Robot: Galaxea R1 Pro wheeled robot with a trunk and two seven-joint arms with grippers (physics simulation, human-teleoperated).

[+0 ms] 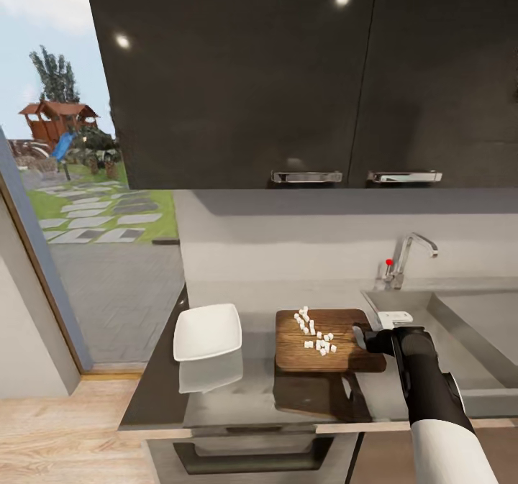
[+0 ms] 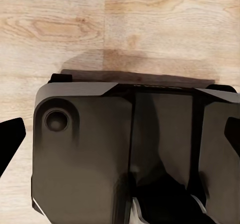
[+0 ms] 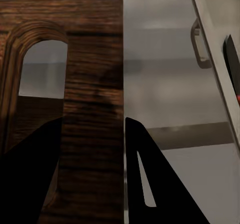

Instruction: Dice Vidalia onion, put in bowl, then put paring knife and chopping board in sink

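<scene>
Onion already diced, pieces (image 1: 313,331) still on chopping board (image 1: 291,351), bowl (image 1: 208,331) empty; right gripper (image 3: 92,159) fingers straddle board's edge, grip uncertain; left fingers: cannot tell.

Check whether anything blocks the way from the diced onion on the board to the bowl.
Nothing visible does. The diced onion lies on the chopping board, and only a bare strip of countertop separates the board from the bowl beside it.

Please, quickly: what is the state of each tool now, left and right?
Left tool: over the wood floor; open or shut cannot be told.
Right tool: fingers on both sides of the chopping board edge; looks gripped.
</scene>
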